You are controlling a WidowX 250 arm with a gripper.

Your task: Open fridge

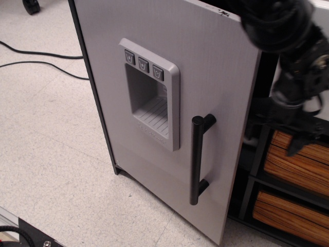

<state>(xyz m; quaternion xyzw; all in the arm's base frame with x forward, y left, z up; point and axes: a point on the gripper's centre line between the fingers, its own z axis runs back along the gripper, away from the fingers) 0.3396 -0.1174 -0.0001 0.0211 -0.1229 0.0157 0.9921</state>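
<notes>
The fridge's brushed light-grey door [211,77] fills the middle of the view, with its grey dispenser recess [149,103] and three buttons. The vertical black bar handle [196,159] sits near the door's right edge. The door stands ajar, and its free right edge is swung out from the black frame, with dark interior behind it. My gripper [276,133] hangs from the black arm at the upper right, just past the door's free edge and behind it. Its fingers look spread and hold nothing. It is off the handle.
Wood-coloured drawers [293,164] in a black rack stand at the right, behind the gripper. Black cables [36,62] run over the speckled floor at the left. A black device corner [25,234] shows at the bottom left.
</notes>
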